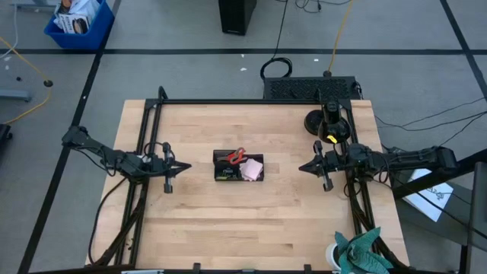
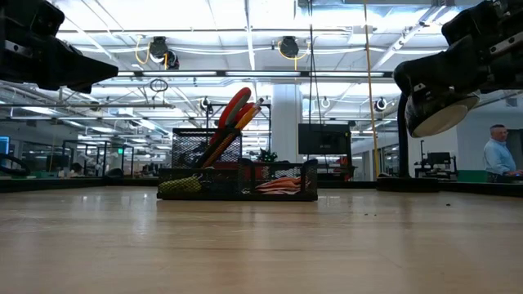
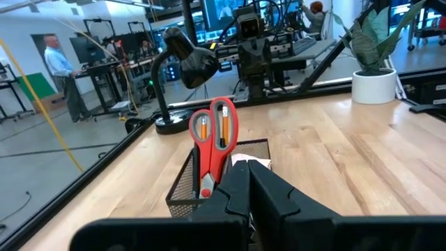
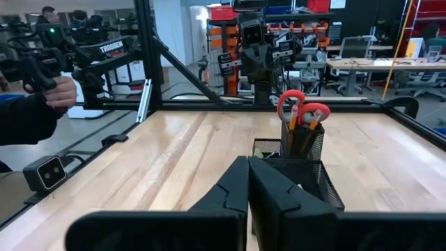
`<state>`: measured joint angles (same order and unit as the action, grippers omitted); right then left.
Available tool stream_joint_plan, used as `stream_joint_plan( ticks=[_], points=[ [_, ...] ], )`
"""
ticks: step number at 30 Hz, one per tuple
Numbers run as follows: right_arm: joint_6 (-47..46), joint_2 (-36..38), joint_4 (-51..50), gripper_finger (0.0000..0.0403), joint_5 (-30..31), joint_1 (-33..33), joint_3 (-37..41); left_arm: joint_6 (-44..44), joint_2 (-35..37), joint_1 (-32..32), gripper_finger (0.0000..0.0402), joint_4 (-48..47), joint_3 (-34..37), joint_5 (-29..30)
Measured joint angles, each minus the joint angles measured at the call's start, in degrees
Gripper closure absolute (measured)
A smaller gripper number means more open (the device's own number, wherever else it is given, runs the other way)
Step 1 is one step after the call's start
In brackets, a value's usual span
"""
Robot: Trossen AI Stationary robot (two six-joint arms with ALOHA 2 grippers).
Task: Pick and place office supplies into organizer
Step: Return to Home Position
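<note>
The organizer (image 1: 238, 167), a black mesh tray, stands mid-table. Red-handled scissors (image 3: 212, 139) and orange pencils (image 4: 311, 120) stand upright in its cup, handles up. A pink sticky-note pad (image 1: 253, 168) lies in a compartment. My left gripper (image 1: 186, 166) hangs level and shut, left of the organizer, pointing at it; its joined fingertips (image 3: 247, 171) hold nothing. My right gripper (image 1: 302, 167) hangs level and shut on the organizer's right, also pointing at it and holding nothing (image 4: 249, 162). Both are clear of the table.
A black desk lamp (image 1: 323, 125) on a round base stands at the far right, close behind my right arm. A leafy plant in a white pot (image 1: 358, 255) sits at the near right corner. A person's sleeve and hand (image 4: 42, 94) show beyond the table's edge.
</note>
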<state>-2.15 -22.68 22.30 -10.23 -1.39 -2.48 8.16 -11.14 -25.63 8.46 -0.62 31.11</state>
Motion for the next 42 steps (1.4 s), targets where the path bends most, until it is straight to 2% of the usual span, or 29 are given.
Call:
stream_joint_plan(
  ticks=[12, 25, 35, 42],
  points=[
    [-1.1, -0.02, -0.3, 0.0403, 1.21, 0.0, 0.0, -2.3, 0.0, -0.02, 0.0396, -1.47, 0.0, -2.55],
    [-4.13, 0.0, -0.71, 0.0403, 1.21, 0.0, 0.02, -7.35, -0.09, 0.0, 0.0396, -2.27, 0.0, -2.62],
    [-1.74, -0.01, -0.78, 0.0403, 1.21, 0.0, 0.01, -11.82, -0.09, -0.02, 0.0396, -2.65, 0.0, -2.62],
    [-1.66, -0.02, -0.76, 0.0403, 1.21, 0.0, 0.0, -11.1, -0.11, -0.01, 0.0396, -2.67, 0.0, -2.62]
  ],
)
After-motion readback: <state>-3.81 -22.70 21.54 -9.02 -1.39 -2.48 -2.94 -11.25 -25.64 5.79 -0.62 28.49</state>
